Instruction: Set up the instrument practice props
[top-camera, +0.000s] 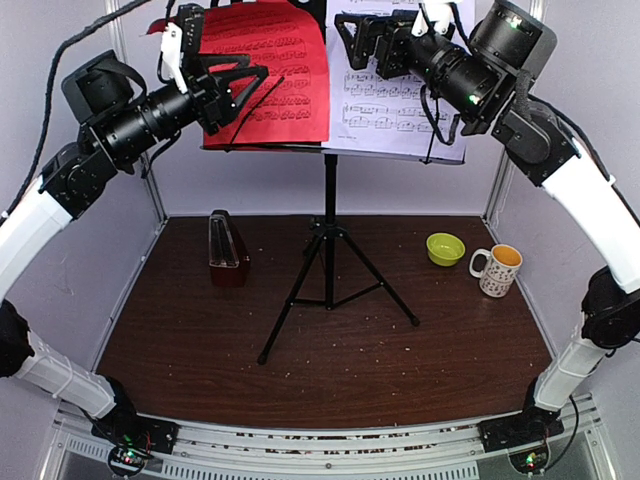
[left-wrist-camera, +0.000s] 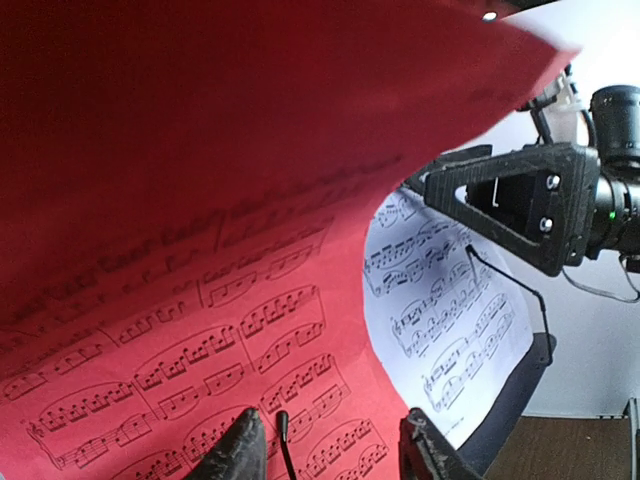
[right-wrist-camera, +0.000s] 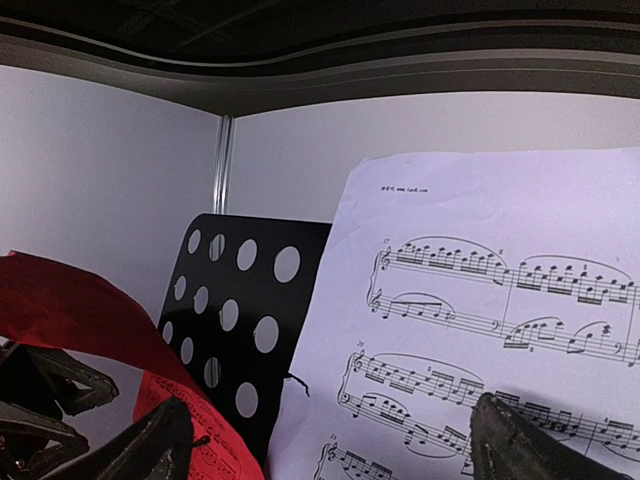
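Observation:
The black tripod music stand (top-camera: 328, 250) stands mid-table, its perforated desk (right-wrist-camera: 235, 320) up high. The red sheet (top-camera: 270, 60) leans on the desk's left half and the white sheet (top-camera: 400, 105) on its right half. In the left wrist view the red sheet (left-wrist-camera: 200, 200) fills the frame with its top curling forward, and the white sheet (left-wrist-camera: 450, 320) is beside it. My left gripper (top-camera: 250, 95) is open just in front of the red sheet, fingers (left-wrist-camera: 240, 450) apart. My right gripper (top-camera: 345, 42) is open in front of the white sheet (right-wrist-camera: 480, 280). The metronome (top-camera: 225, 240) stands on the table's left.
A small green bowl (top-camera: 445, 248) and a spotted white mug (top-camera: 497, 270) sit at the right on the brown table (top-camera: 330, 370). The stand's tripod legs spread over the table's middle. Grey walls close in the back and sides.

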